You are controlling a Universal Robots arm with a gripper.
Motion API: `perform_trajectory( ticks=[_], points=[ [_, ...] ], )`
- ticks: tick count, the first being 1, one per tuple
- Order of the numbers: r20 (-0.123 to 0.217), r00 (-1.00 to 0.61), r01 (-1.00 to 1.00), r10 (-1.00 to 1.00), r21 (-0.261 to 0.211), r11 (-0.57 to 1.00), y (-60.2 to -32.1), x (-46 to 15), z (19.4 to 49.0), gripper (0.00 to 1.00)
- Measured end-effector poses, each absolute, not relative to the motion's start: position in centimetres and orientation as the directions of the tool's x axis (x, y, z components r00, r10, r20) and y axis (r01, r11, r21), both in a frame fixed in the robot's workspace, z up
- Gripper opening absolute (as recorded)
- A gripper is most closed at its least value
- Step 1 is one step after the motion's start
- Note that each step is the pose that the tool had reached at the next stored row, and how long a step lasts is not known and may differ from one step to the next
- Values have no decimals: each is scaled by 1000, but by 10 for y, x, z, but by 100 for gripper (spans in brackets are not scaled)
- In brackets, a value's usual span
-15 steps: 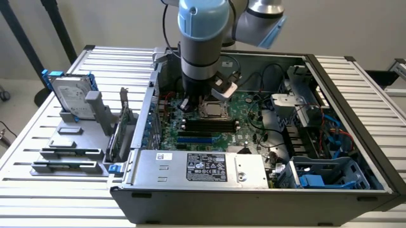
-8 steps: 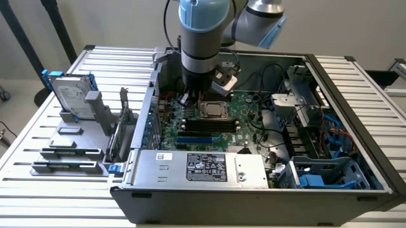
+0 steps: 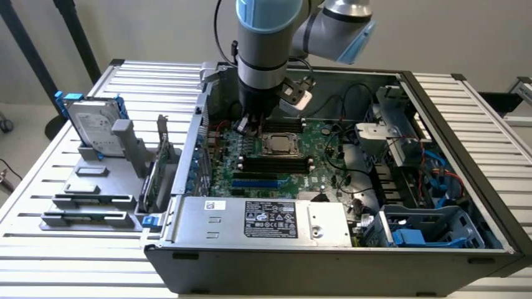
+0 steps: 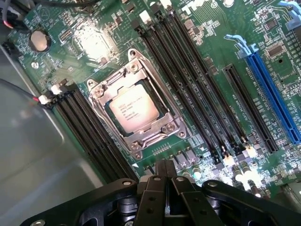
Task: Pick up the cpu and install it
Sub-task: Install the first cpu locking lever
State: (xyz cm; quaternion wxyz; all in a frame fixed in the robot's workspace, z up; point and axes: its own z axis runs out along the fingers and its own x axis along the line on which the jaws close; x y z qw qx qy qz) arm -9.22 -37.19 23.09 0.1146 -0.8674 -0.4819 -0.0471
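- My hand [image 4: 164,176] is clenched, fingers pressed together with nothing between them — I'm carrying nothing right now.
- The cpu [image 4: 133,109] is sitting in the socket frame [image 4: 136,110] on the motherboard [image 4: 211,70], silver top facing up and catching the light. By the look of it, it lies flat and square inside the metal frame, so I'd judge the placing is done.
- In the exterior view the cpu [image 3: 280,144] is in the middle of the open computer case [image 3: 332,249], and my hand [image 3: 246,126] hovers just beside it, toward the exterior view's left and a touch higher.
- The relation that matters: the chip lies just ahead of my closed fingertips, near but apart — no contact that I can see. It's about square, so no real long axis; its edges run diagonal to the line of my fingers and parallel to the memory slots [image 4: 193,80] on either side.
- Whether the socket's retention lever is latched down, I can't tell; the frame's edges glare and blur together.
- My own arm [image 3: 266,43] blocks part of the board behind the socket in the exterior view, and my fingertips there are hard to make out against the dark slots.
- Off on the counter [image 3: 50,249], well apart from me, the hard drive [image 3: 93,128] stands upright in the grey holder blocks [image 3: 99,193]. The printing on the chip's top is too faint to read.
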Motion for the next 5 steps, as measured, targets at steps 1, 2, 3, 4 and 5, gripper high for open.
perform_trajectory(
  ticks=[1,2,3,4,5],
  points=[
    [192,531,847,825,-153,-509,-372,-92,231,11],
    [192,531,847,825,-153,-509,-372,-92,231,11],
    [192,531,847,825,-153,-509,-372,-92,231,11],
    [192,531,847,825,-153,-509,-372,-92,231,11],
    [192,531,847,825,-153,-509,-372,-92,231,11]
  ],
)
